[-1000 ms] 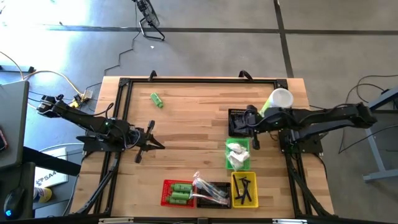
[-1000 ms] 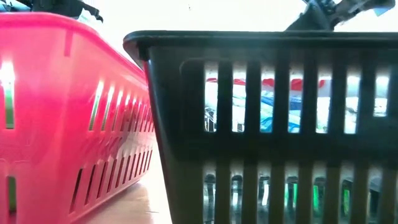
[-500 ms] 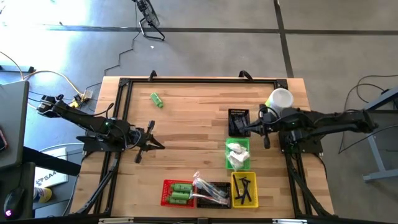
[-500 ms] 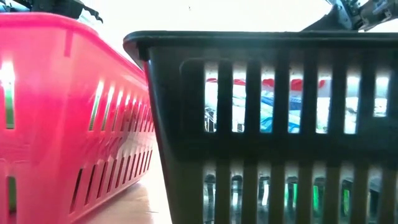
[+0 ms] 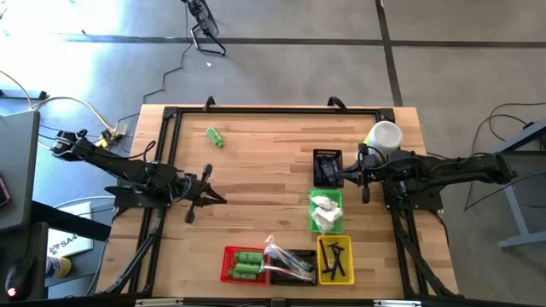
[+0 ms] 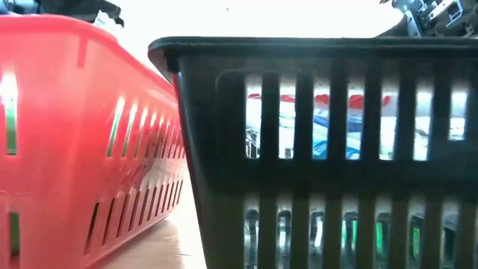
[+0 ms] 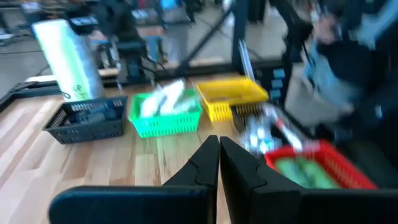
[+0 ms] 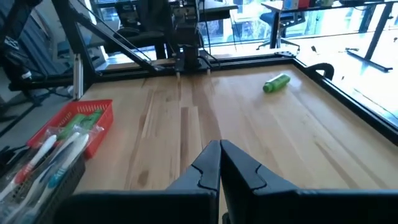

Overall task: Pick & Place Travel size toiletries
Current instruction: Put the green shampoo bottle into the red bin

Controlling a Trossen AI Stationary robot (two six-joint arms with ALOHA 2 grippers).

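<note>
We see both claws pinched shut and empty, the right claw (image 5: 345,176) beside the black basket (image 5: 327,167), the left claw (image 5: 215,194) over bare desk (image 5: 256,170).

Mesh baskets (image 5: 335,260) on table (image 5: 256,179) (white cup (image 5: 386,135) behind).

Open tabletop (image 5: 256,196) around lone green bottle (image 5: 215,136); baskets (image 5: 328,211) crowding right.
</note>
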